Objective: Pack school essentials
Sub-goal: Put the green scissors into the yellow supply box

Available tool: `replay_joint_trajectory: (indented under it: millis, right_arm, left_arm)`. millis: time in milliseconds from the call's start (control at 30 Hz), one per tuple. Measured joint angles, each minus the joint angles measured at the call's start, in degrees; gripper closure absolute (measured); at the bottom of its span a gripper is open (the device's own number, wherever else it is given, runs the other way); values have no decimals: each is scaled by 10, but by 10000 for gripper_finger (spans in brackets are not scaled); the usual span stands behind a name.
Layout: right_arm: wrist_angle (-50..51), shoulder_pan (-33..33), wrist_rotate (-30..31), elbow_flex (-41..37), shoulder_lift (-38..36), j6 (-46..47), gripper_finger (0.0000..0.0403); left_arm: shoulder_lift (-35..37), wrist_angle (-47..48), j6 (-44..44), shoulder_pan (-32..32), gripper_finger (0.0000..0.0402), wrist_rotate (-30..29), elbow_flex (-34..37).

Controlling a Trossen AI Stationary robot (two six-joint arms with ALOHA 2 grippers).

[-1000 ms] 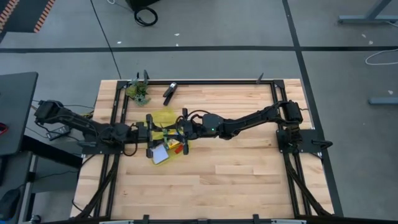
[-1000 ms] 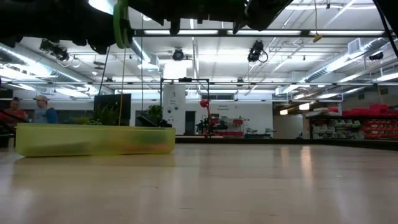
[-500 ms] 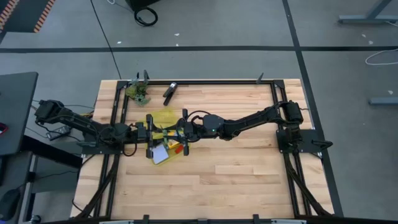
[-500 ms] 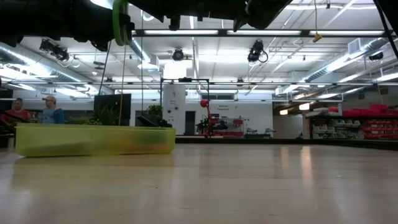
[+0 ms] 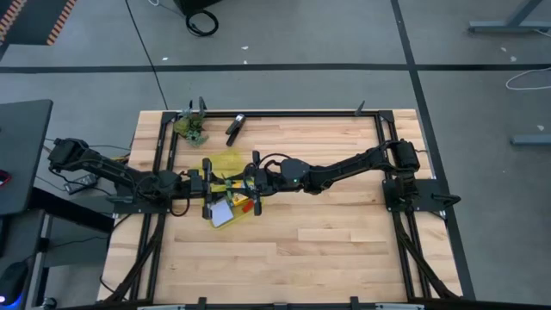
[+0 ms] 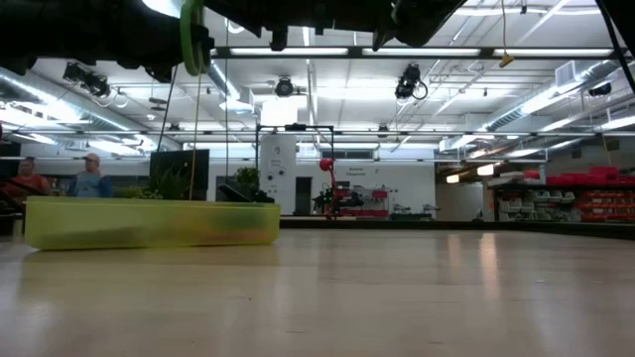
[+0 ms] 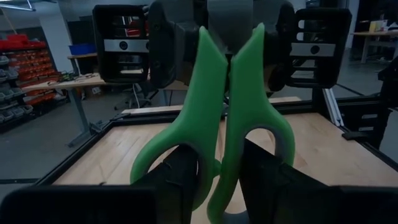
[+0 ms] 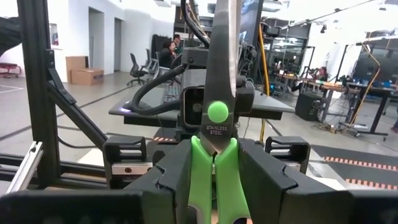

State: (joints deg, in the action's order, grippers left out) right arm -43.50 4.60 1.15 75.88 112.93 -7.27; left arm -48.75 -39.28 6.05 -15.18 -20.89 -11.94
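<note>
With both the left gripper (image 7: 214, 180) and right gripper (image 8: 212, 180) clamped on the scissors (image 7: 217, 112), only one should let go, above the yellow box (image 6: 149, 222).

Two grippers (image 5: 209, 183) (image 5: 255, 182) are sharing one pair of green-handled scissors (image 7: 225, 118); one yellow-green box (image 6: 149, 222) is sitting left of centre; two people (image 6: 91, 177) (image 6: 27, 178) are standing far left.

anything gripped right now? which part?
The green-handled scissors, held above the table between both arms. The right pincer grips the handles just below the pivot; the left pincer has its fingers around the handle loops, closing.
</note>
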Motion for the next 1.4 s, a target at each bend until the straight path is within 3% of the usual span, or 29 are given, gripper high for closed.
replay_joint_trajectory:
  millis: [133,533,967,1200,1400]
  right_arm:
    - [5,0,2,0,0,19,266]
    - [62,-3,5,0,-17,34,178]
    - [310,-3,22,-2,-100,53,173]
    - [463,-3,89,-2,-145,84,173]
    - [516,-3,133,-2,-176,81,173]
  left_arm:
    - [0,2,-4,0,298,-1,0]
    - [0,14,-24,0,299,-2,0]
    - [0,133,-92,0,295,-1,0]
    - [0,205,-160,2,295,2,0]
    - [0,303,-216,16,294,13,-25]
